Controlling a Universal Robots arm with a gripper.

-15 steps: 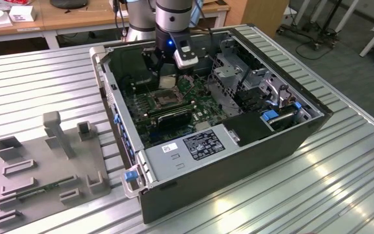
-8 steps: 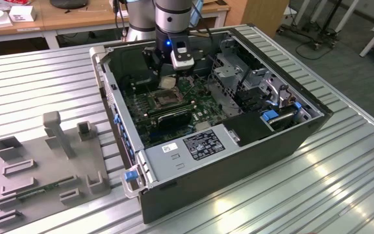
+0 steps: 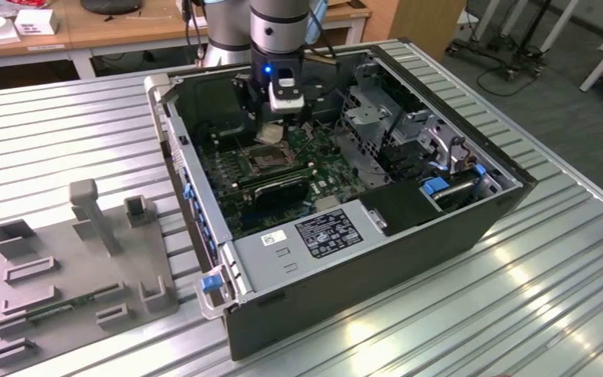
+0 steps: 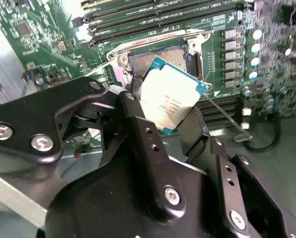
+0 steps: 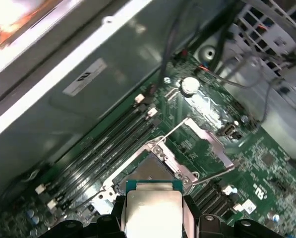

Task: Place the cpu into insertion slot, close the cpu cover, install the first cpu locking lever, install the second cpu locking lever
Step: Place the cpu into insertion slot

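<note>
Starting at the exterior view's left, a grey holder block point(image 3: 71, 267) sits near that edge of the ribbed metal surface point(image 3: 553, 298). The open computer case point(image 3: 385, 236) lies across the middle, close beside the block. The arm point(image 3: 279, 31) stands over the far end of the case, its wrist pointing almost straight down at the green board point(image 3: 228, 169).

We judge the first step to be in hand: the chip is being placed and is not yet seated. The fingers point(image 4: 143, 136) are clamped on the chip point(image 4: 170, 99), one on either side, holding it in the air just above the socket point(image 4: 160, 57) and clear of it. In the first wrist view the chip point(image 5: 152, 213) hangs at one side of the socket point(image 5: 155, 171), whose centre is bare. Beyond it the cover point(image 5: 207, 144) stands lifted off the socket, and a thin wire lever point(image 5: 173, 130) sticks up beside it, so the way in looks open.

To our eye the chip is tipped and turned somewhat out of line with the socket's rim. Seating it would call for squaring its edges with that rim, levelling it and lowering it gently; we would expect any skew to risk the socket's contacts.
</note>
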